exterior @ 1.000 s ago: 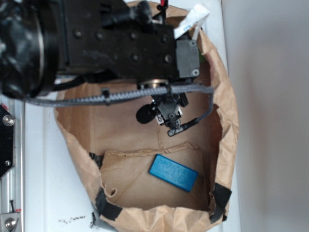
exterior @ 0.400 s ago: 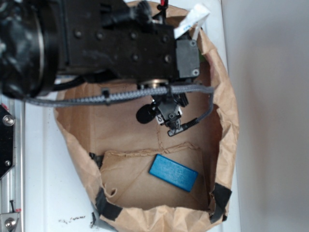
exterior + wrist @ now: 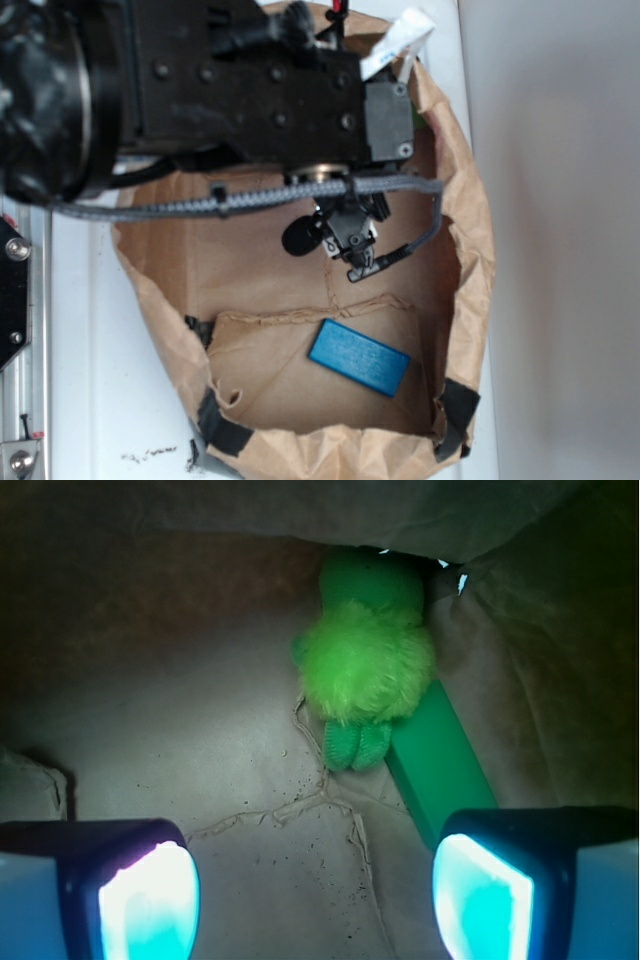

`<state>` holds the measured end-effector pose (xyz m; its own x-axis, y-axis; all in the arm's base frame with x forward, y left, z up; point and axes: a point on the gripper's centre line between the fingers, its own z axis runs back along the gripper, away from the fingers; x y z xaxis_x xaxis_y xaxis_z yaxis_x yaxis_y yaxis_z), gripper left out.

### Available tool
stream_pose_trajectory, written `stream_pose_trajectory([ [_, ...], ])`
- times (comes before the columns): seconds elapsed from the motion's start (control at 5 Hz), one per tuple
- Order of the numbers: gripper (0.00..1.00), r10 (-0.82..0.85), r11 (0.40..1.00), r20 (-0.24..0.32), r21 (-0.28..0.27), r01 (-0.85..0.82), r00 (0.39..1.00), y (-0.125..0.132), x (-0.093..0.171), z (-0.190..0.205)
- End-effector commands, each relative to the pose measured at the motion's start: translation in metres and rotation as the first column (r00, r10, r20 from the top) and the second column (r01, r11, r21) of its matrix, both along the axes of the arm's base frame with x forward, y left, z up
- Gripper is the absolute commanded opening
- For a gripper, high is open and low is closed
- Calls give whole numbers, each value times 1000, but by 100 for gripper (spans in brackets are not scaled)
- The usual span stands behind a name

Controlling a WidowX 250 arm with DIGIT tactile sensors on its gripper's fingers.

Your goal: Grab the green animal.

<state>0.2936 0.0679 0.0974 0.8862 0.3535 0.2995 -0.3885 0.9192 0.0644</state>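
Inside the paper bag (image 3: 470, 250), only the wrist view shows the green animal (image 3: 368, 658) beyond the released tool (image 3: 315, 895).

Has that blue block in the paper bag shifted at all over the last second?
No. The blue block lies in the same spot on the bag's floor, just below the torn paper seam, exactly as in the earlier exterior pictures.

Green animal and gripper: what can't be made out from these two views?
- Exterior: the green animal is not visible; the arm covers the upper part of the paper bag.
- Exterior: the gripper's opening cannot be read from above.
- Wrist: the green block is partly under the animal, its near end behind a finger.
- Wrist: the animal's top is lost in shadow under the bag fold.
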Motion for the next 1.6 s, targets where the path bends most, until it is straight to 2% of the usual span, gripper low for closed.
stream_pose_trajectory([
  [0.0, 100, 26, 999, 62, 18, -27, 998, 7, 23, 0],
  [0.4, 100, 11, 1000, 86, 2, -12, 996, 9, 22, -6],
  [0.6, 100, 13, 999, 122, -32, -9, 992, 17, 25, -8],
  [0.8, 100, 17, 999, 130, -33, -13, 991, 21, 27, -5],
  [1.2, 100, 49, 998, 160, 25, -54, 986, 17, 31, -13],
  [1.4, 100, 76, 995, 135, 58, -84, 988, 16, 34, -15],
])
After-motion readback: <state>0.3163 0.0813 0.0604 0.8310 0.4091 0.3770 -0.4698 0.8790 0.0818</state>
